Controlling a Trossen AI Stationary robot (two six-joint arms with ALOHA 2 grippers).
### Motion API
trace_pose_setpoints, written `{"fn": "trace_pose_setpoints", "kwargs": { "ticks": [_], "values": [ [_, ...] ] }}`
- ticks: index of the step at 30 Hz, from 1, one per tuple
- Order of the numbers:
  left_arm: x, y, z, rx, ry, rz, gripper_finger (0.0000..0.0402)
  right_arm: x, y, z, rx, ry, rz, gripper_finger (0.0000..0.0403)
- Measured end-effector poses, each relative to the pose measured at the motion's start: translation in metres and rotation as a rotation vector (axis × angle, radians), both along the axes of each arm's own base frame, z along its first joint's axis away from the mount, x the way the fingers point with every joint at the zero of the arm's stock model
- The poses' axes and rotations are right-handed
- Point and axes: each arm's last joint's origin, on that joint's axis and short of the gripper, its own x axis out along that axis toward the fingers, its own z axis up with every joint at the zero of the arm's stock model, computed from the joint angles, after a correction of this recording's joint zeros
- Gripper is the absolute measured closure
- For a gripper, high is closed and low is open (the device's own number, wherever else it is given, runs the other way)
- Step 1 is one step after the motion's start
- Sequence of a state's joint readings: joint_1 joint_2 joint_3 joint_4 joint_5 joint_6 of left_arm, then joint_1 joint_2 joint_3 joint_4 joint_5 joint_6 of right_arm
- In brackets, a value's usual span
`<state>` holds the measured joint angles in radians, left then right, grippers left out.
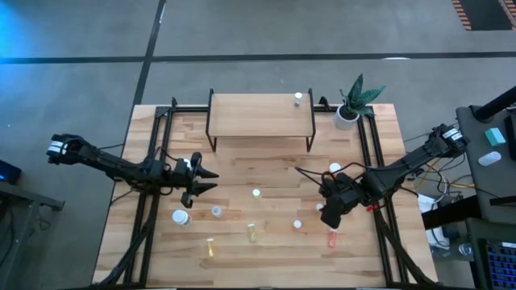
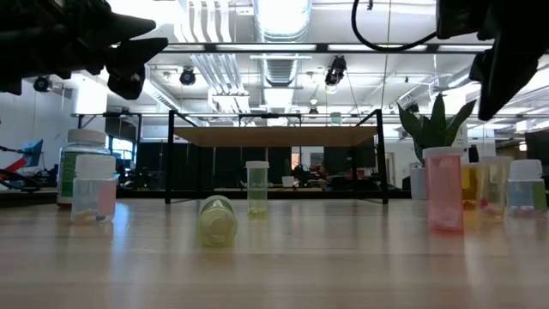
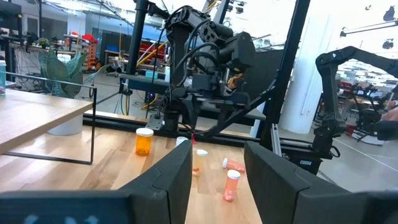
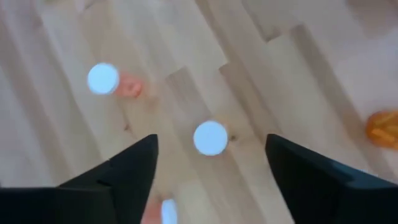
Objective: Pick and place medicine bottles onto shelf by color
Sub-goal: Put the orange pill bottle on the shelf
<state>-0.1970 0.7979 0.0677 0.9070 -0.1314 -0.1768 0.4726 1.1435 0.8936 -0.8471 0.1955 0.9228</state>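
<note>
Several small white-capped bottles stand or lie on the near half of the table. They include a larger white one (image 1: 180, 217), a clear one (image 1: 216, 212), yellow ones (image 1: 252, 232) and an orange-red one (image 1: 331, 238). One bottle (image 1: 298, 98) stands on the shelf (image 1: 262, 117). My left gripper (image 1: 211, 179) is open and level, hovering left of centre and pointing toward the table's right. My right gripper (image 1: 329, 217) is open and points down. In its wrist view a white cap (image 4: 210, 138) shows on the table below, between the fingers (image 4: 130, 168).
A potted plant (image 1: 348, 113) stands at the shelf's right end. Black frame rails (image 1: 153, 161) run along both table sides. An amber bottle (image 3: 144, 141) stands near the right arm's base side. Bare wood lies between the shelf and the bottles.
</note>
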Motion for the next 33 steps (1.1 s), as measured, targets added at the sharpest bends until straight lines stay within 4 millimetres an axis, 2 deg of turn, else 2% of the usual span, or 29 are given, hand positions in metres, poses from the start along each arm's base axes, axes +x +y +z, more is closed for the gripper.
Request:
{"fn": "trace_pose_setpoints", "kwargs": {
  "ticks": [3,6,11,23,33],
  "values": [
    [0.0,0.0,0.0,0.0,0.0,0.0,0.0271,0.003,0.0,-0.005,-0.043,0.01,-0.002,0.0085],
    [0.0,0.0,0.0,0.0,0.0,0.0,0.0271,0.009,0.001,-0.015,-0.068,0.052,-0.003,0.0078],
    [0.0,0.0,0.0,0.0,0.001,0.0,0.0271,0.018,0.005,-0.03,-0.109,0.12,0.028,0.0078],
    [0.0,0.0,-0.001,-0.002,0.003,-0.002,0.0271,0.027,-0.006,-0.042,-0.102,0.145,0.016,0.0078],
    [0.0,0.0,-0.001,-0.002,0.004,-0.002,0.0271,0.023,-0.012,-0.056,-0.082,0.177,0.023,0.0079]
  ]
}}
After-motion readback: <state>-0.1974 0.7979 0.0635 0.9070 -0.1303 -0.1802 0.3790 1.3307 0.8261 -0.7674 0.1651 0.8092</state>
